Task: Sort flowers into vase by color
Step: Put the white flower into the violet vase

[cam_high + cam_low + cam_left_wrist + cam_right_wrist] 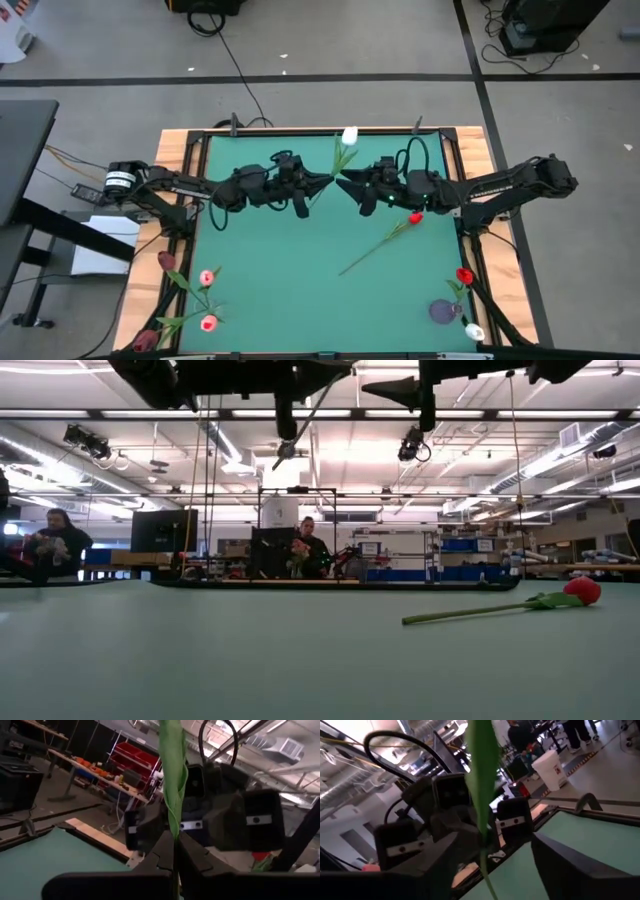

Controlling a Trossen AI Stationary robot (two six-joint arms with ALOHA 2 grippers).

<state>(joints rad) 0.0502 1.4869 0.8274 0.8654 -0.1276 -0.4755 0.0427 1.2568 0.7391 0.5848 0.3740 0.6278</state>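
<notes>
On the near left corner of the green table (300, 290) we saw a cluster of flowers lying flat: a dark red tulip (166, 261), two pink tulips (207, 277) a little to its right, the nearer one at (209, 323), and another dark red one (146, 340) at the near edge, their green stems crossing.

The left arm reached in from the left side, raised above the table's far half. The left gripper (327, 178) was clamped on the stem of a white tulip (349, 135); in the left wrist view its fingers (160, 852) pressed together around the green stem and folded leaf (173, 775). The white head pointed toward the far edge, near the middle of the table.

Just right of it, the right gripper (345, 179) faced the left one tip to tip at the same stem. In the right wrist view its fingers (560, 860) stood apart, with the leaf (481, 780) hanging between them and the left gripper's body close behind; we could not tell whether they touched the stem.

Right of centre, a red tulip (415, 217) lay flat on the table under the right arm, stem running toward the near left. In the near right corner stood a red tulip (464, 275), a purple vase (444, 312) and a white tulip (474, 332).
</notes>
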